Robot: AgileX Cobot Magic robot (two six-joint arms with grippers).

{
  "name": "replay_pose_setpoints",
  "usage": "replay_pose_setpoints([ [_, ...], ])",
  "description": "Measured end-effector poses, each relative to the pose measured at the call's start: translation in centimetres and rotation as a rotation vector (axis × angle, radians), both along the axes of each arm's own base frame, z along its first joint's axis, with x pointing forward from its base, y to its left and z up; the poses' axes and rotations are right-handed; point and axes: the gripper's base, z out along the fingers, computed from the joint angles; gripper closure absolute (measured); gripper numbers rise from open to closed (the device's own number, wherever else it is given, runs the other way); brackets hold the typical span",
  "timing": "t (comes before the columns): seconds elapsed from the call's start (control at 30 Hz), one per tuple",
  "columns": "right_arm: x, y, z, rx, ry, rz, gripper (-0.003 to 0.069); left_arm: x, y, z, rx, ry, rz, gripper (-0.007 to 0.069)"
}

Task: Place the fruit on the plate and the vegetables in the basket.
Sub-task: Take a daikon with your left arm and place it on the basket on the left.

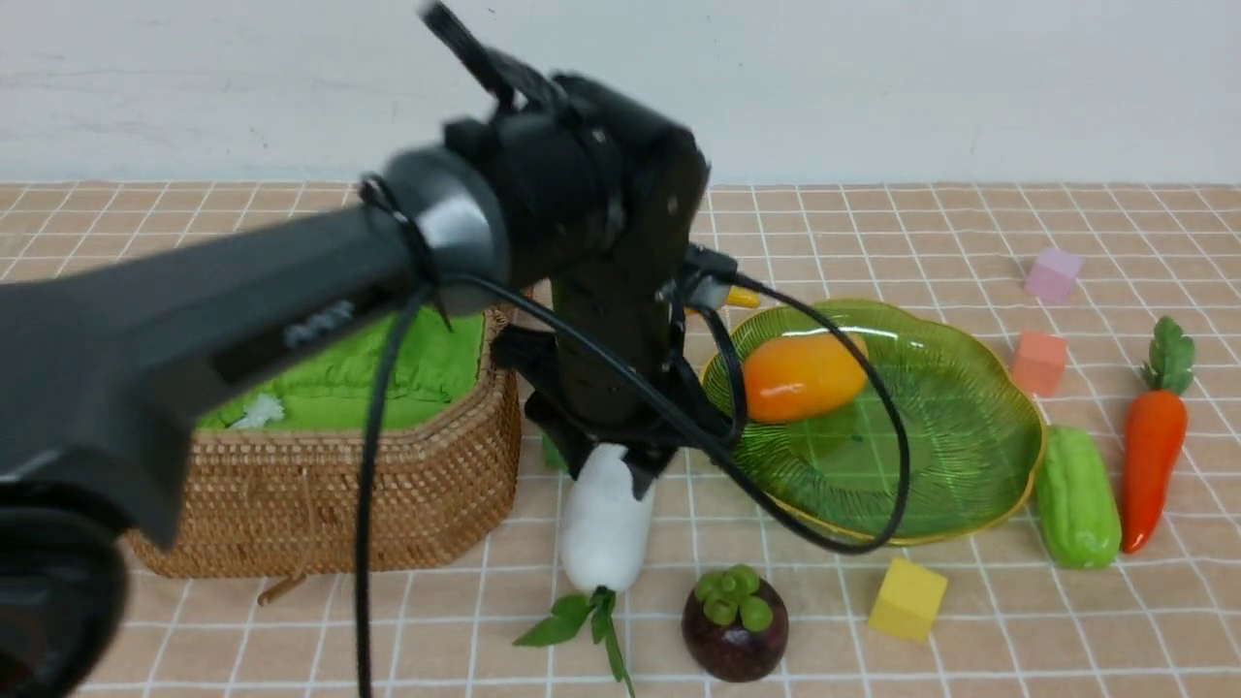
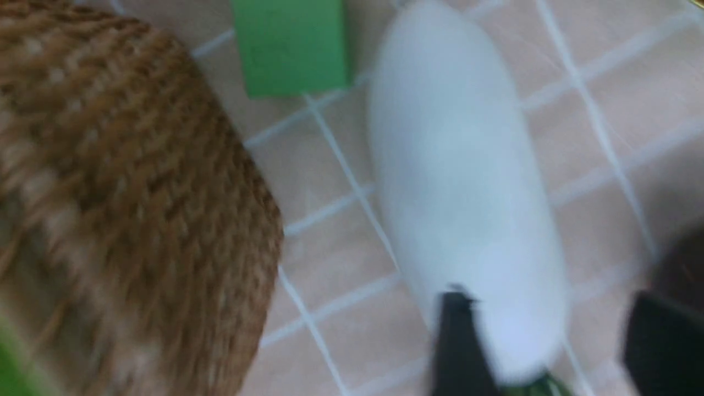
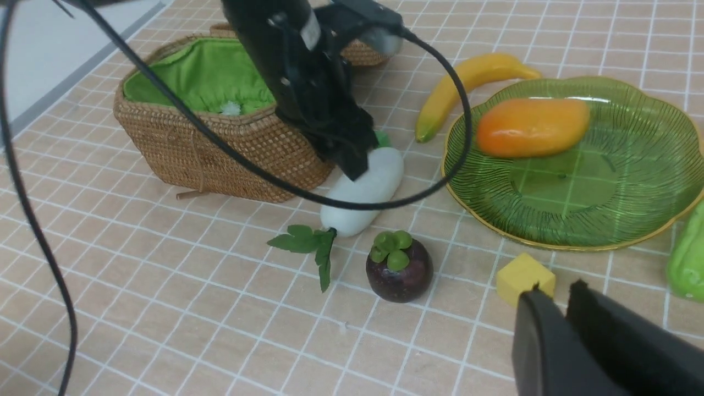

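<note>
Left wrist view: left gripper [image 2: 553, 308] jaws apart, straddling radish [image 2: 467, 165], not clamped. Next: close, lift into basket [image 2: 137, 192]. Right gripper [image 3: 553, 294] together, empty.

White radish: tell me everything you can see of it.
The white radish is a smooth, glossy oblong toy, plastic-looking, with green leaves at one end. It lies flat on the tiled table between the basket and the plate, leaves toward the robot, touching neither. The left hand is down over its far end, open; contact can't be judged. A green cube sits by that end, and the mangosteen sits near the leaves, apart.
</note>
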Motion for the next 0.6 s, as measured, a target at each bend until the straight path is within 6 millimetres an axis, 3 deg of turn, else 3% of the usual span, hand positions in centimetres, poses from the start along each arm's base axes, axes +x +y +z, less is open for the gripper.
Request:
replay_pose_setpoints([
  [0.07, 0.0, 0.0, 0.0, 0.0, 0.0, 0.0, 0.0571, 0.7, -0.3, -1.5, 0.015, -0.016, -0.002, 0.0036],
  [0.2, 0.0, 0.0, -0.1, -0.003, 0.006, 0.002, 0.0568, 1.7, -0.7, -4.1, 0.054, -0.034, -0.018, -0.0031],
  [0.3, 0.0, 0.0, -0.2, -0.005, 0.011, 0.004, 0.0568, 2.1, -1.0, -5.6, 0.07, -0.029, -0.025, -0.0022],
  [0.4, 0.0, 0.0, -0.2, -0.006, 0.012, 0.004, 0.0568, 2.4, -1.2, -7.4, 0.085, -0.008, -0.025, 0.0062],
  [0.47, 0.0, 0.0, -0.2, -0.006, 0.012, 0.004, 0.0568, 2.4, -1.2, -7.5, 0.083, -0.007, -0.009, 0.0102],
  [0.6, 0.0, 0.0, -0.2, -0.006, 0.012, 0.005, 0.0568, 2.4, -1.2, -7.5, 0.081, -0.003, 0.013, 0.01],
])
